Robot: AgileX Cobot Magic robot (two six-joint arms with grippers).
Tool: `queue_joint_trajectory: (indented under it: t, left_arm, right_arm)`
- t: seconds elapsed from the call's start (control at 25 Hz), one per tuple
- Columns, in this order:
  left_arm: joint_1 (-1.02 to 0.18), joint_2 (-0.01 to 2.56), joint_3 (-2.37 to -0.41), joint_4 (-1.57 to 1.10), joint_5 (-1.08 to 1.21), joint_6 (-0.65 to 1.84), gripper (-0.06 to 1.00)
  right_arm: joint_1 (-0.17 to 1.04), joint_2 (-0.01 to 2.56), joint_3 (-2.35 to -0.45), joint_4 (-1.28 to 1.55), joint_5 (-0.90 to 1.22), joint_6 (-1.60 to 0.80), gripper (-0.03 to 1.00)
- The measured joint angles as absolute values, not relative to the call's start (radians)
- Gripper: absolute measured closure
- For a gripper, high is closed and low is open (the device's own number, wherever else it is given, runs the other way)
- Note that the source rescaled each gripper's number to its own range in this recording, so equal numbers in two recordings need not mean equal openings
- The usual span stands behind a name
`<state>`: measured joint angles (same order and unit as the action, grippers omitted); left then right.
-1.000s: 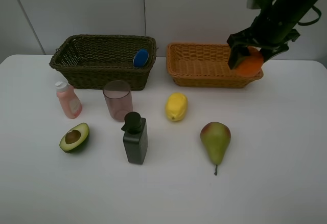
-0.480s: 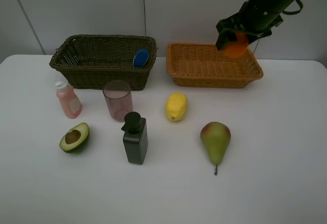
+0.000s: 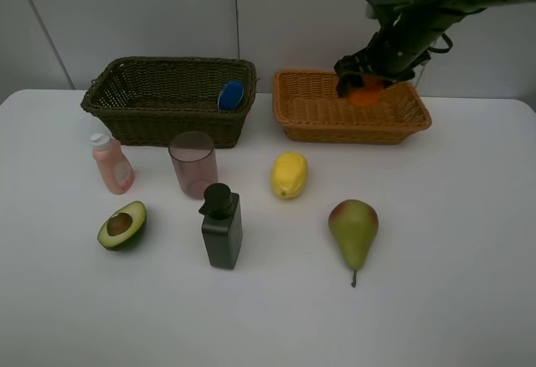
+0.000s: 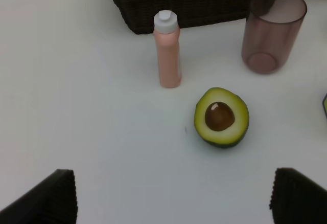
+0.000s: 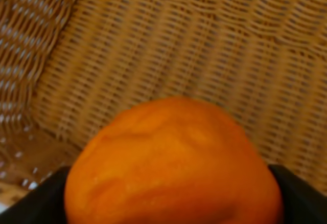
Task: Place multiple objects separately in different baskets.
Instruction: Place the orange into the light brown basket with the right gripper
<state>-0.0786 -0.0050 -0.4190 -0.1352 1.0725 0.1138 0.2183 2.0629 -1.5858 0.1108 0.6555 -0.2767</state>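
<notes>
The right tool (image 3: pixel 365 87), clamped on the orange (image 3: pixel 367 97), has swung in from past the tan basket's (image 3: pixel 352 132) right end. It now sits low inside that basket at the far right edge of the counter (image 3: pixel 469 258). Letting go looks due next. The left tool (image 4: pixel 173 203) is spread apart, empty.

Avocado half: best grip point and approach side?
Come from straight above and pinch the avocado half across its narrower width, on the dark skin at the rim. It lies flat, cut face up with the pit showing, so likely only those sides oppose.
</notes>
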Motion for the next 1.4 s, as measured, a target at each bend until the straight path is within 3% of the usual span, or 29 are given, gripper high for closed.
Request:
queue_joint_trajectory:
  t: [0.36, 1.4]
  left_arm:
    - [-0.079, -0.005, -0.419, -0.135, 1.072, 0.114, -0.05]
    - [-0.079, -0.005, -0.419, -0.135, 1.072, 0.114, -0.05]
  right_arm:
    - [0.182, 2.194, -1.717, 0.076, 0.647, -0.277, 0.37]
    - [0.122, 2.244, -1.719, 0.010, 0.579, -0.277, 0.37]
